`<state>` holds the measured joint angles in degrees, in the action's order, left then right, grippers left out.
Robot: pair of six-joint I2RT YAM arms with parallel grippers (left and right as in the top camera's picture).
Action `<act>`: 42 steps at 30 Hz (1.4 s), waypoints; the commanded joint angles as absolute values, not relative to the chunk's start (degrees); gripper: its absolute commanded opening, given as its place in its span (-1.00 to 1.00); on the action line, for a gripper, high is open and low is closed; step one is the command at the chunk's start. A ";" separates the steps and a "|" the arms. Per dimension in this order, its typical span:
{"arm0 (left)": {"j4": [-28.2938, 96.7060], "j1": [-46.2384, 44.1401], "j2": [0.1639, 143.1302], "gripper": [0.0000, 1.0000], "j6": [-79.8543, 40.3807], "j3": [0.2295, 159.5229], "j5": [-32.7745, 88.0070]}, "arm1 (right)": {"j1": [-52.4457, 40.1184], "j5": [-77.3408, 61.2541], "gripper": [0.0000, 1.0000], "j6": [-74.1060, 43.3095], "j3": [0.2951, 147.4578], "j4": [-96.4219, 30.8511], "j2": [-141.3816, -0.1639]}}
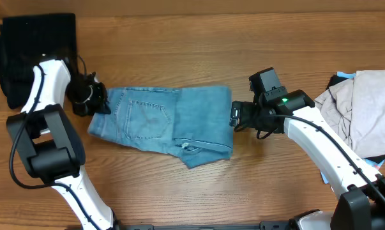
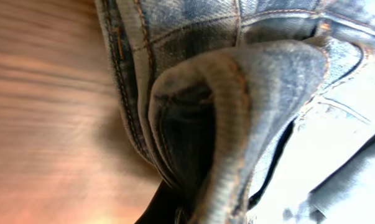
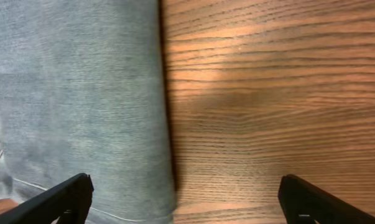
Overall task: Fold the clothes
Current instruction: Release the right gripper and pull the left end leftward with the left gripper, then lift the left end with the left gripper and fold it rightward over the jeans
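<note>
The light blue jeans (image 1: 160,124) lie folded into a rough rectangle at the centre of the desk (image 1: 198,51), back pocket (image 1: 146,118) up and a looser flap overlapping toward 5 o'clock. A black garment (image 1: 36,51) sits folded at 10 o'clock, and a heap of beige garments (image 1: 364,105) waits at 3 o'clock. The left tool (image 1: 93,96) is at the bundle's 9 o'clock edge and appears to be pinching a thick roll of waistband (image 2: 218,124); its wrist view is filled with bunched denim, and a dark shape low in the middle is probably the pressed-together fingers. The right tool (image 3: 187,196) hangs spread wide over the 3 o'clock edge, one finger (image 3: 63,198) above the cloth and the other above bare wood, gripping nothing. Denim of this kind is likely heavy for a garment and fairly stiff (stiffer again at the seams and the waistband), so it should hold a crease but resist a sharp one, and doubled layers may spring back. It is not slippery or fragile. The best holds look to be the stitched edges: the waistband at 9 o'clock, and the folded edge at 3 o'clock, taken through all layers so none slide apart in a further fold.
</note>
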<state>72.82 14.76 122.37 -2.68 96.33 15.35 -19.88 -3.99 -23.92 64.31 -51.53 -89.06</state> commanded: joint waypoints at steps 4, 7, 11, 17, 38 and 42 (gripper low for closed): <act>79.24 14.68 121.03 -0.92 -3.88 106.43 12.71 | -19.75 -2.57 1.00 -23.53 64.07 -51.05 -89.82; 82.11 13.17 119.39 -0.92 -3.86 109.89 13.34 | -19.75 -2.50 1.00 -23.49 63.96 -50.48 -89.91; 85.95 7.42 116.84 -0.92 -4.16 112.46 11.84 | -19.75 -0.73 1.00 -23.57 63.68 -48.77 -90.80; 88.27 -5.34 116.66 -0.92 -8.21 113.12 9.45 | -19.40 3.99 1.00 -23.59 63.57 -48.42 -95.92; 76.23 -30.06 116.66 -0.90 -22.39 118.80 14.90 | -14.28 -1.63 1.00 -23.97 63.37 -48.66 -102.10; 76.01 -31.14 116.66 -0.54 -22.98 118.76 14.94 | -14.26 -3.53 1.00 -23.97 63.37 -48.25 -102.10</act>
<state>76.69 -30.17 118.54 -21.52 117.01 12.71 -14.28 -1.39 -23.97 63.92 -48.84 -101.69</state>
